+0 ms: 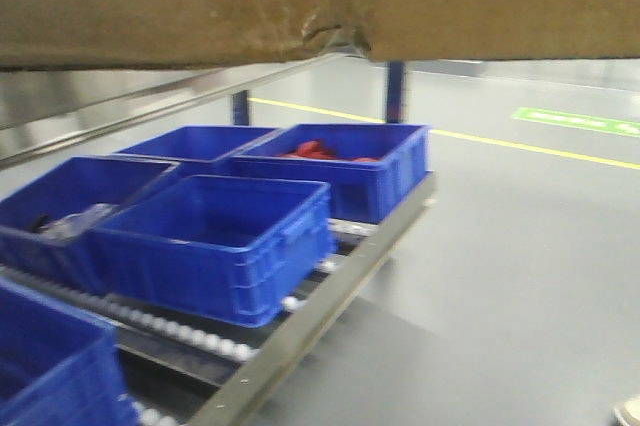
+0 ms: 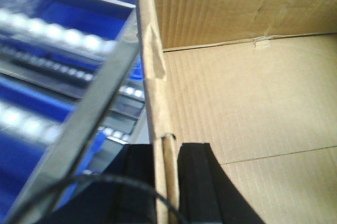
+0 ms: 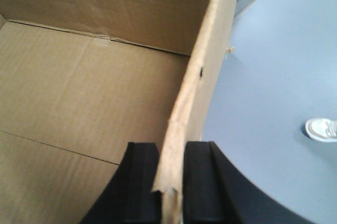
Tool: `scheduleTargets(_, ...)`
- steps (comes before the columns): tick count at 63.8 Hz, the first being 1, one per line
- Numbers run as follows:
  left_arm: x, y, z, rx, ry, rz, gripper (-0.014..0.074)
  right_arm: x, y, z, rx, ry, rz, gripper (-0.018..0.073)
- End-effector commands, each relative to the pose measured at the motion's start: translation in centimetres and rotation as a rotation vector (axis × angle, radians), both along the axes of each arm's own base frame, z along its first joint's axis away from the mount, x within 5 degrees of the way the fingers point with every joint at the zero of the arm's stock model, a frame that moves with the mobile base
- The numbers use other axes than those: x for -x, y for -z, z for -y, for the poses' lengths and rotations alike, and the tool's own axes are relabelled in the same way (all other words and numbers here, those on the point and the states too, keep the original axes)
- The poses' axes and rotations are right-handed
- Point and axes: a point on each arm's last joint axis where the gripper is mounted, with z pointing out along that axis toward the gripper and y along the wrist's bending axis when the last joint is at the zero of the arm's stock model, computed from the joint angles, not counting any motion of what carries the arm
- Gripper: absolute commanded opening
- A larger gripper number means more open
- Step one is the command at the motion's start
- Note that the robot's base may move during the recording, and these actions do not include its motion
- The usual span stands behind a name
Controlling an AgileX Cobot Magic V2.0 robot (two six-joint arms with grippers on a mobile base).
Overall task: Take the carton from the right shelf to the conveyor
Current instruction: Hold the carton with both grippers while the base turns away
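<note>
The tan carton fills the top of the front view, held up, its lower edge torn near the middle. My left gripper is shut on the carton's left wall, one black finger outside, one inside the open box. My right gripper is shut on the carton's right wall the same way. The steel shelf rail runs under the carton at the left, and a blurred rail shows beside the left wall. The conveyor is in view.
Several blue plastic bins sit on roller tracks of a lower rack; one far bin holds red items. Glossy grey floor with a yellow line lies to the right. A white shoe stands on the floor.
</note>
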Motion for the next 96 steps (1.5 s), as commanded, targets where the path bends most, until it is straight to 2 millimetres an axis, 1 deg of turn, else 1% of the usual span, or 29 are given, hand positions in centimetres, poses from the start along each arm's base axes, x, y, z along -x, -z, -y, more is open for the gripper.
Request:
scheduleTargets(1, 0.15, -0.55, 0.39, 0.039, 0.024, 0.035, -0.0018, 0.26, -0.82, -0.01, -0.048, -0.022, 0.065, -0.0069)
scheduleTargets(96, 0.15, -0.55, 0.39, 0.039, 0.024, 0.035, -0.0018, 0.25, -0.84, -0.02, -0.049, -0.022, 0.067, -0.0069)
